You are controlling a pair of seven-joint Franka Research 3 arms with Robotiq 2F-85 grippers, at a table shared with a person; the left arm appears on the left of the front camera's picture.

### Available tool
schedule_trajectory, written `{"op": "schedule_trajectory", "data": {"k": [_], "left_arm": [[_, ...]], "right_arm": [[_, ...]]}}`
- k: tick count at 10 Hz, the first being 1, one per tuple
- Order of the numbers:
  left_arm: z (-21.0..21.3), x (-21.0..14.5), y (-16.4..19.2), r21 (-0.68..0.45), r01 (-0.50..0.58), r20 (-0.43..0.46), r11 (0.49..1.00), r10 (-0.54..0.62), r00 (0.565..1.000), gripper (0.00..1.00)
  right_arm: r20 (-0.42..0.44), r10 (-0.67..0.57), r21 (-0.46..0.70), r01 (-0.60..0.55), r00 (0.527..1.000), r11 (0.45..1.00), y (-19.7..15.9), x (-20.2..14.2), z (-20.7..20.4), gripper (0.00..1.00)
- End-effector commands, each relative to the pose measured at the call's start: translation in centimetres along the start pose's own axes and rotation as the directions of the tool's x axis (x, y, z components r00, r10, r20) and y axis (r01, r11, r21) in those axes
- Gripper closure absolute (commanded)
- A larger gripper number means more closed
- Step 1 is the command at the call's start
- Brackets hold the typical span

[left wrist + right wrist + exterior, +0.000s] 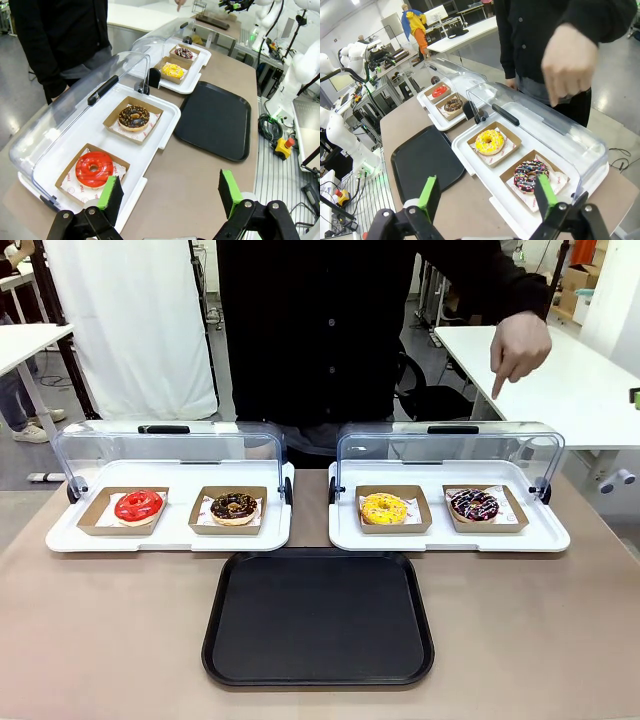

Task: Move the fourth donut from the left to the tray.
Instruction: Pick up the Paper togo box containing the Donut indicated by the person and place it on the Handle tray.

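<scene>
The fourth donut (474,505) is dark chocolate with white and pink stripes, lying in a brown cardboard dish at the right end of the right white display tray (550,537). It also lies close below my right gripper (485,192), as the striped donut (531,175), and far off as the small dark donut (183,53). The black tray (318,617) lies bare in front of both display trays, also seen as the black tray (215,119) and the black tray (426,161). My left gripper (166,194) is open above the table near the red donut (94,169). My right gripper is open too. The person's hand (518,348) points down above the right display tray.
A red donut (138,506) and a crumb-sprinkled chocolate donut (234,507) sit in the left display tray (60,537). A yellow donut (385,508) lies left of the fourth one. Both clear lids (450,445) stand raised at the back. The person stands close behind the table.
</scene>
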State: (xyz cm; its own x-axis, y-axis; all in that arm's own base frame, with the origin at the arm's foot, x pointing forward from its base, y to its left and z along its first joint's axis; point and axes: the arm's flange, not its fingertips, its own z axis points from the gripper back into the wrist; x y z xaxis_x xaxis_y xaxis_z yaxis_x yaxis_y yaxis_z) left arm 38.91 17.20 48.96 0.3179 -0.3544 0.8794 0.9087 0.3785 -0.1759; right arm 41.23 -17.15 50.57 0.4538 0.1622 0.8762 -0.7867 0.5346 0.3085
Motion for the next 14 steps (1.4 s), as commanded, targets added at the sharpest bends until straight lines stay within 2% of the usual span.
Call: {"op": "schedule_trajectory", "data": {"k": [1,14], "left_arm": [[0.18,0.10,0.13,-0.007,0.023,0.022,1.000,-0.022,0.999,0.00],[0.18,0.10,0.13,-0.007,0.023,0.022,1.000,-0.022,0.999,0.00]], "right_arm": [[0.023,0.025,0.003,-0.025,0.999,1.000,-0.20,0.22,-0.11,0.00],[0.023,0.025,0.003,-0.025,0.999,1.000,-0.20,0.22,-0.11,0.00]]}}
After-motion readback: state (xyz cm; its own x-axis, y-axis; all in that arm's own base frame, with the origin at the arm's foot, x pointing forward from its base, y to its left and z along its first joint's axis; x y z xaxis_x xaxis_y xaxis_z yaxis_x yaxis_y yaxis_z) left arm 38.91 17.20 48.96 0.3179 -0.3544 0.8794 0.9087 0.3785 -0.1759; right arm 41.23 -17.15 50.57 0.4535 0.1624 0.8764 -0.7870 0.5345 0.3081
